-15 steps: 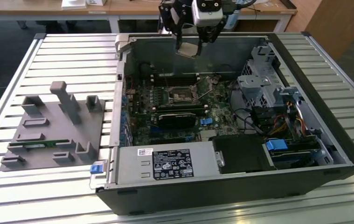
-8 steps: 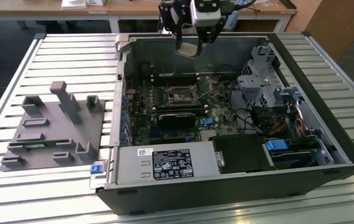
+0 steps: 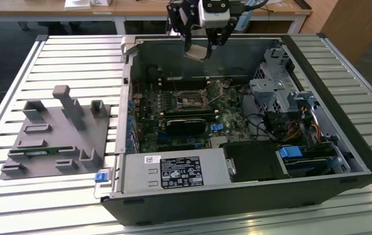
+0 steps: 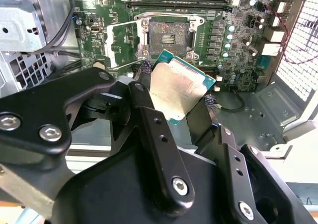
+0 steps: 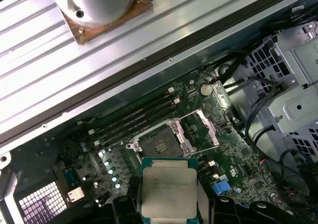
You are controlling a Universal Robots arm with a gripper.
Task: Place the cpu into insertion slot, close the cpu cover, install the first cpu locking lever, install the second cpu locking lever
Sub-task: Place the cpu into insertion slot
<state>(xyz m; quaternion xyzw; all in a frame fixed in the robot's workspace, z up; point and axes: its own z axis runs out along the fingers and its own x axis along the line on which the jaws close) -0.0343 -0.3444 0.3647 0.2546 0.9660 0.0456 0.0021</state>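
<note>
Gripper (image 3: 202,45) clamped on the cpu (image 5: 169,191), I hang above the case's far edge, the slot (image 5: 160,143) below empty, its cover (image 5: 201,129) raised, so seating, closing and locking are all left

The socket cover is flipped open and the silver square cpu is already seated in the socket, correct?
No. The pale silver square cpu is not seated: the gripper holds it in its jaws above the green motherboard, and the dark-centred square insertion slot lies bare, as the first wrist view shows. The thin silver metal cpu cover is open.
</note>
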